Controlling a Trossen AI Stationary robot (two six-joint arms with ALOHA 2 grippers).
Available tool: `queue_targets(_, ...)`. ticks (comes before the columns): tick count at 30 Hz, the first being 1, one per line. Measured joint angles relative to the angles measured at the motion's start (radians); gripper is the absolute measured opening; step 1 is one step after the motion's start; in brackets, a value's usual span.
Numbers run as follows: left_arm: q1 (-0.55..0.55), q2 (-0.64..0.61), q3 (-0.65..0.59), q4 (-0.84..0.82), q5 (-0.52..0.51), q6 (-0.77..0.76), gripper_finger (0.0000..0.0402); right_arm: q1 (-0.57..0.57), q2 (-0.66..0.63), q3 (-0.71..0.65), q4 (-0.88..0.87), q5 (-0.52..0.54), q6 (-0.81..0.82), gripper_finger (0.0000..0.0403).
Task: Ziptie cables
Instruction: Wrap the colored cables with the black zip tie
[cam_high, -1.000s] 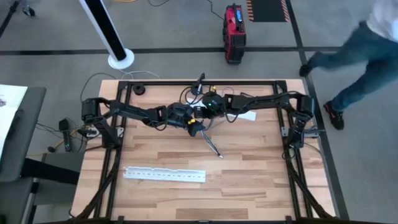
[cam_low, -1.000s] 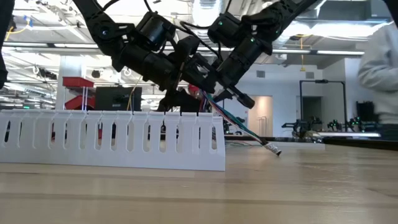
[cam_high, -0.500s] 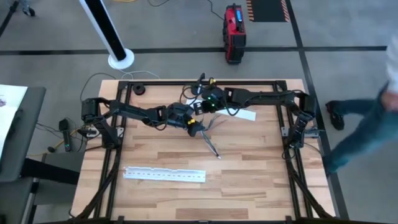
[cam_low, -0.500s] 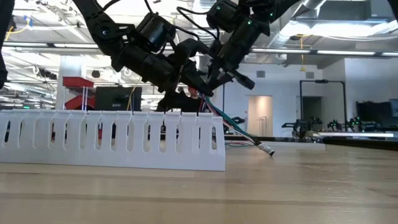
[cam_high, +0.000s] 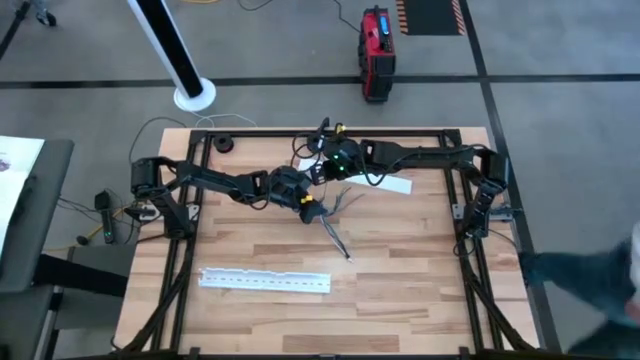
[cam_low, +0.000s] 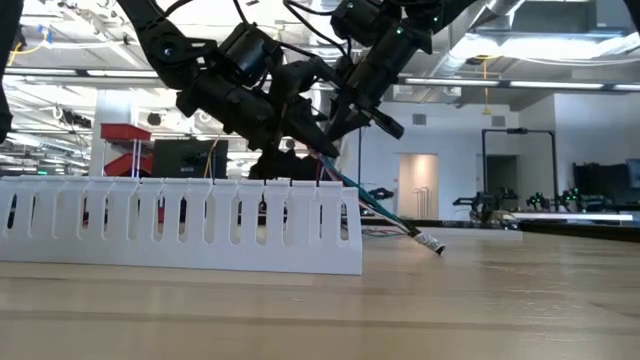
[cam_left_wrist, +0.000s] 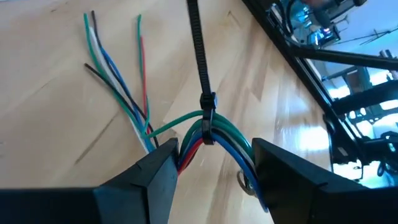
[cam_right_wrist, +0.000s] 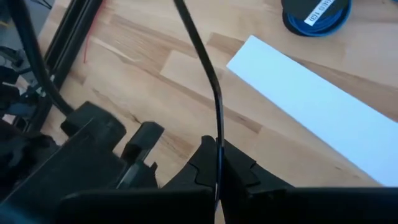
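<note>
Now both arms meet over the far half of the tabletop (cam_high: 400, 290), near its middle. The left gripper (cam_left_wrist: 210, 163) has its jaws partly closed on the cables (cam_left_wrist: 186, 134): the bunch of green, blue, red and white wires passes between the two dark fingers (cam_left_wrist: 158, 168), the loop filling the gap and touching both. Just beyond the fingertips a black zip tie (cam_left_wrist: 200, 56) is cinched round the bunch, its lock sitting on top of the wires and its long tail running straight away from the gripper.

From the grip the loose wire ends fan out over the wood. In the high view the cables (cam_high: 335, 232) trail from the left gripper (cam_high: 308, 204) toward the near edge, ending near the right end of the white slotted strip (cam_high: 265, 281) that lies close to that edge. In the low view the bunch (cam_low: 385, 212) slopes down from the gripper, its tip at the table.

The right gripper (cam_right_wrist: 217, 168) is closed on the zip tie's tail (cam_right_wrist: 202, 62), the thin black strap running out between its shut fingers. It sits just beyond the left gripper, toward the far edge (cam_high: 335, 165). A white flat strip (cam_right_wrist: 311, 112) lies on the wood beside it, with a blue-black round device (cam_right_wrist: 311, 15) near the far edge.
</note>
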Motion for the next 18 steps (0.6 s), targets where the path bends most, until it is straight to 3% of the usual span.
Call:
queue_targets(7, 0.020, 0.000, 0.000, 0.001, -0.058, -0.017, 0.0197, -0.010, 0.000, 0.000, 0.000, -0.001, -0.011, 0.0017)
queue_targets(18, 0.022, 0.000, 0.000, 0.007, -0.058, -0.022, 0.0197, -0.027, 0.000, 0.000, -0.013, -0.013, 0.020, 0.0115)
